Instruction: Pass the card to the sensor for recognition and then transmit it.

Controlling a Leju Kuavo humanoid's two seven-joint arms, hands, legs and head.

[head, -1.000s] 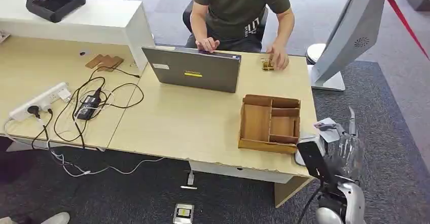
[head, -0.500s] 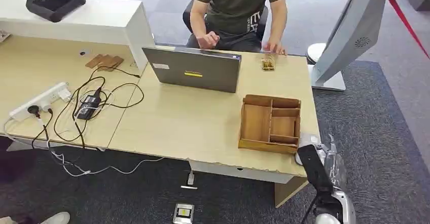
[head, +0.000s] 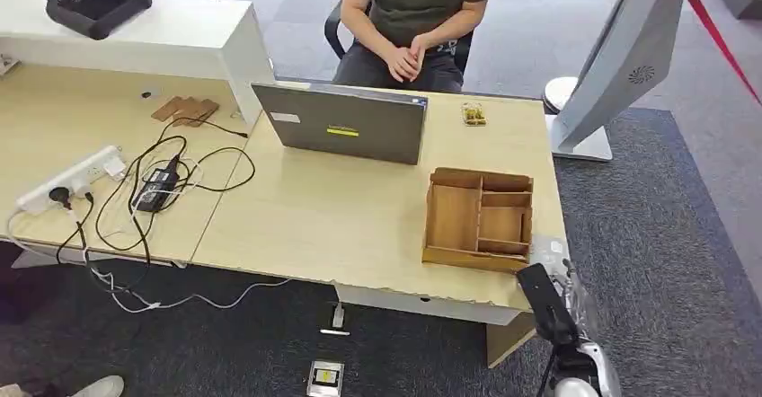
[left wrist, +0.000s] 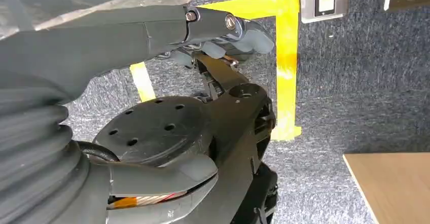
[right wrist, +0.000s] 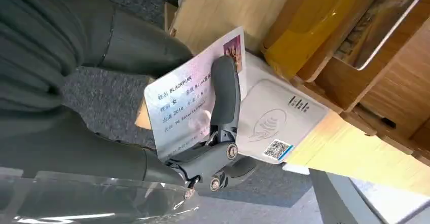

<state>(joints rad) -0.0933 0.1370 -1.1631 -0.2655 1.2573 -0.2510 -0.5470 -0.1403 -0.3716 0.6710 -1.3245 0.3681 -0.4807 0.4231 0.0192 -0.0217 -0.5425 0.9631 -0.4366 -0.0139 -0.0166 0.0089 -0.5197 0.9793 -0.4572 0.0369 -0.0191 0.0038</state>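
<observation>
Holding the ID card (right wrist: 195,105) pinched under a dark finger, the right hand (right wrist: 152,127) has it right at the white card reader (right wrist: 276,117), overlapping its near edge. Recognition looks under way, I'd say; passing the card on remains. The seated person (head: 418,2) waits beyond the wooden organizer (head: 478,219). The left hand (left wrist: 223,31) hangs with fingers curled in, holding nothing.

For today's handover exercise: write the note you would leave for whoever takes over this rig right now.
Right hand: grips the card, fingers across its face, over the white sensor at the desk's corner beside the wooden organiser.
Left hand: hangs over the floor, holds nothing.
Done: card picked up and brought to the sensor.
Left: confirm recognition, then pass the card to the seated person.
</observation>
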